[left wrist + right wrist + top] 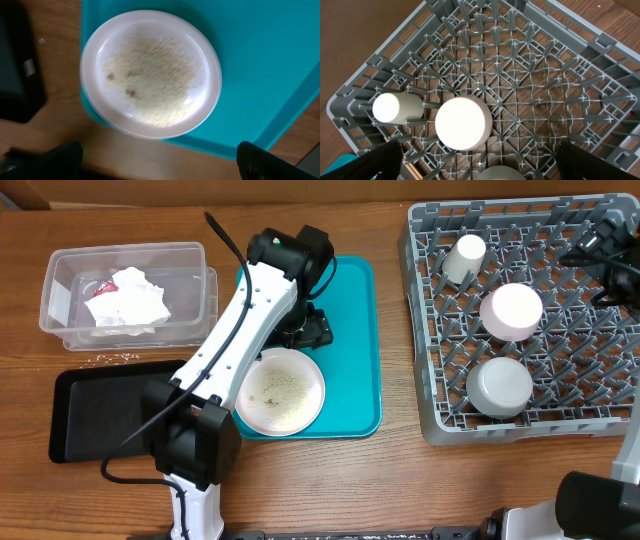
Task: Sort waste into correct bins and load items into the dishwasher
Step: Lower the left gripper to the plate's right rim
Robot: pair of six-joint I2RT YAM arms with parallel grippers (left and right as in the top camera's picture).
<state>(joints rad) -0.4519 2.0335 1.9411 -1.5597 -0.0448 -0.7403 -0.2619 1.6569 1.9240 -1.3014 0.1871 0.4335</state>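
Observation:
A large white plate (280, 389) (150, 75) smeared with rice lies on the teal tray (355, 340) (260, 60). My left gripper (305, 330) (160, 165) hangs open well above the plate, nothing between its fingers. Crumpled white napkins (125, 300) and a red scrap (100, 285) lie in the clear tub (60, 265). The black tray (100, 415) (15, 65) sits in front of it. In the grey dish rack (600, 415) (560, 75) stand a white cup (465, 258) (397, 107), a pinkish bowl (511, 311) (463, 122) and a grey bowl (499, 386) (505, 174), all upside down. My right gripper (592, 246) (487, 165) is open above the rack.
Loose rice grains (115, 358) lie on the wooden table between the tub and the black tray. The left arm (235, 350) stretches from the front edge over the black tray's right end to the teal tray.

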